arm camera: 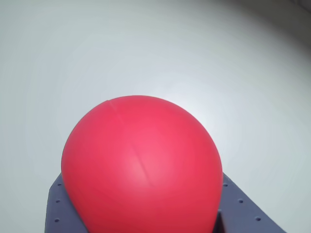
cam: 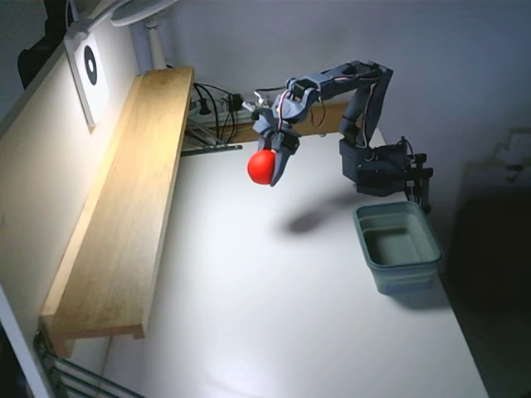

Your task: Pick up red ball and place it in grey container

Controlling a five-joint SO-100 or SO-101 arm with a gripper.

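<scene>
Gripper [cam: 270, 168] is pinching the red ball [cam: 262, 167], carrying it aloft above the desk [cam: 274, 315], nearer its back edge. Grey container [cam: 397, 247] is sitting at the desk's right edge in the fixed view, well apart, rightward and lower; transfer is heading that way.

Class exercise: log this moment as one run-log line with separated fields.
phase: carry | end effector: shut on red ball, lifted above table | grey container: empty, to the right in fixed view | placed: not yet
</scene>
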